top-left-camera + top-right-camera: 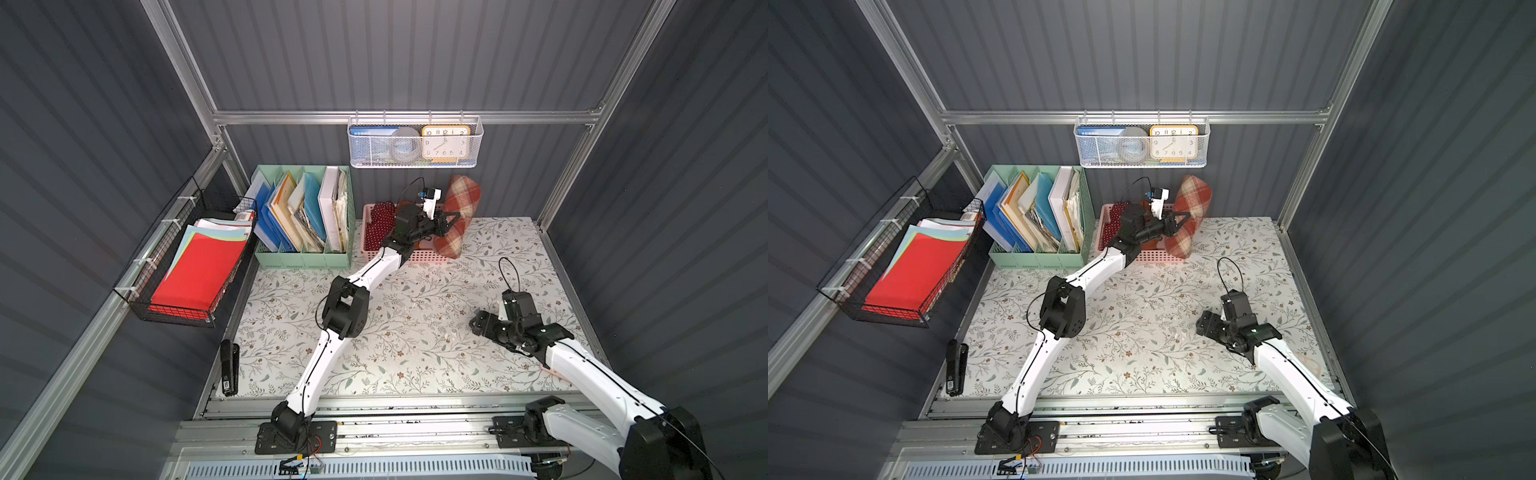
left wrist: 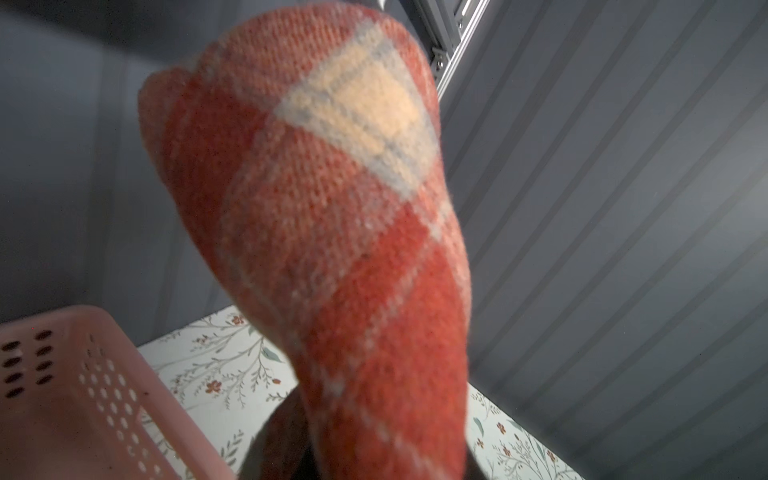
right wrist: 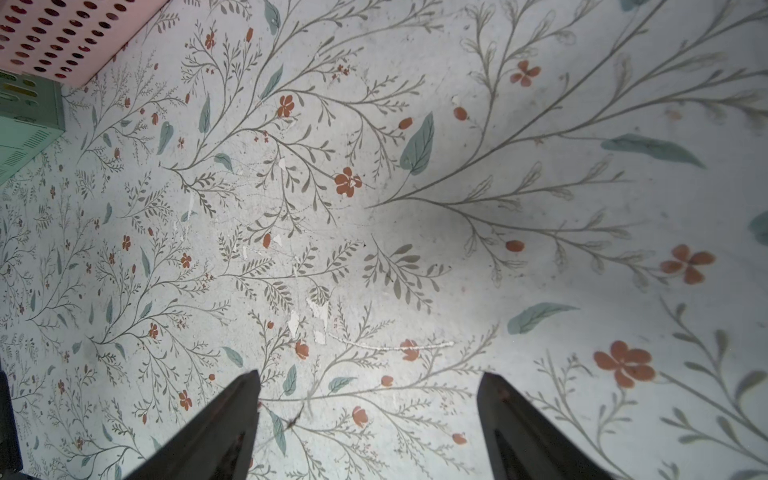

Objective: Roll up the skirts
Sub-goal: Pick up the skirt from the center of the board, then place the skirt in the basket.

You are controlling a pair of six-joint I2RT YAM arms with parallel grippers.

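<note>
The red-and-cream plaid skirt [image 1: 464, 198] [image 1: 1192, 198] is a thick roll, tilted up by the back wall at the right end of the pink basket [image 1: 415, 258] [image 1: 1152, 258]. My left gripper [image 1: 451, 219] [image 1: 1179, 220] is shut on its middle. In the left wrist view the plaid roll [image 2: 332, 208] fills the picture and dark fingers [image 2: 282, 436] show at its base. The polka-dot skirt [image 1: 380, 224] [image 1: 1115, 226] lies in the basket. A strip of rust-orange skirt [image 1: 422, 245] shows under the arm. My right gripper [image 1: 476, 324] [image 1: 1202, 326] [image 3: 369, 374] hangs open over the floral table.
A green file organizer [image 1: 303, 216] stands left of the basket. A black wire basket [image 1: 195, 274] of red paper hangs on the left wall. A white mesh basket [image 1: 415, 143] with a clock hangs on the back rail. A black stapler [image 1: 229, 365] lies at the front left.
</note>
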